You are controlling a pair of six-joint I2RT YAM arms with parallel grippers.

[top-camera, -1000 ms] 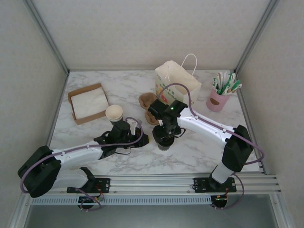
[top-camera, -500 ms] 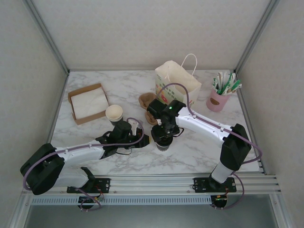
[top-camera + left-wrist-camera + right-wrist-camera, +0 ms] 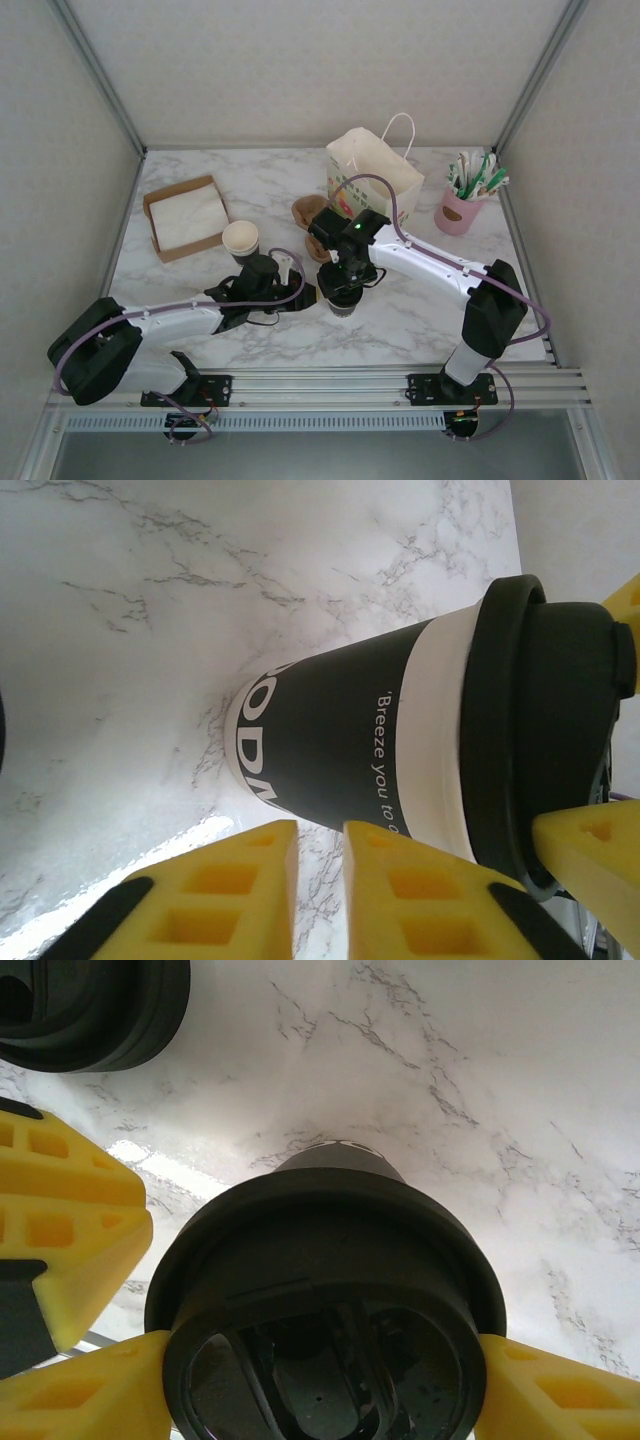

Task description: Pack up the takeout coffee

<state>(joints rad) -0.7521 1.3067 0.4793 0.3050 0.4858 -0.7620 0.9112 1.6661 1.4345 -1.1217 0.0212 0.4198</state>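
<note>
Shift: Left arm's elbow has swung inward over the past second and its fingers have parted slightly; the right arm has edged the cup a touch farther from the rail.
Takeout coffee (image 3: 343, 302): upright at the front middle of the marble desk (image 3: 420, 320), black lid on, with the paper bag (image 3: 375, 175) behind it.
Right fingers (image 3: 90, 1390): pressed against opposite sides of the lid's rim, gripping the cup.
Left fingers (image 3: 230, 890): a narrow gap between them, holding nothing, just beside the cup's wall.
Nearby: lidless cup (image 3: 240, 240) to the left; loose black lids (image 3: 90, 1010) close by.
</note>
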